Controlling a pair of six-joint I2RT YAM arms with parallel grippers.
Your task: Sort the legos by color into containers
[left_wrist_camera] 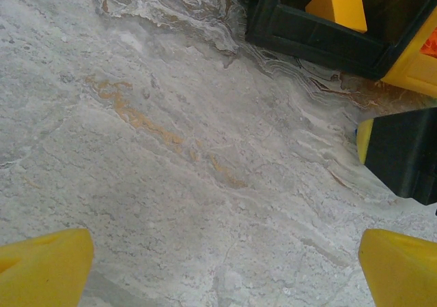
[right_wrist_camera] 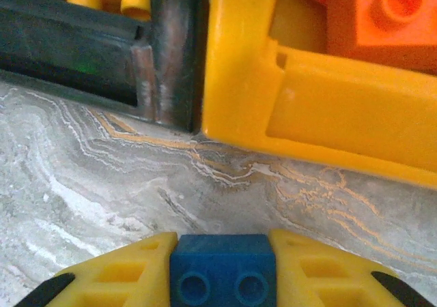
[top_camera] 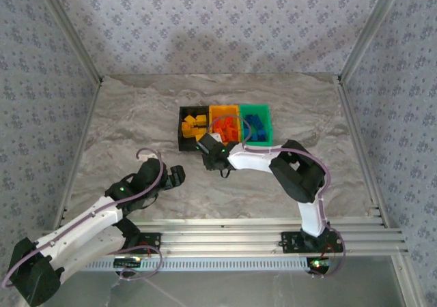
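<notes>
Hovering low over the table (top_camera: 123,116), nose to the black bin (right_wrist_camera: 68,54) and yellow-orange bin (right_wrist_camera: 328,123), the right gripper (right_wrist_camera: 222,283) is clamped on a blue brick (right_wrist_camera: 222,256). Blues live in the green bin (top_camera: 256,106), so sliding sideways could clip a wall; left gripper (left_wrist_camera: 225,269) is spread open.

Bins (top_camera: 224,107) are black, yellow-orange, green; brick (right_wrist_camera: 222,273) blue; table (top_camera: 136,116) grey-veined.

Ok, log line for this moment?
right gripper shut on blue brick, before black bin and yellow bin | left gripper open over table | blue brick not yet in green bin
</notes>
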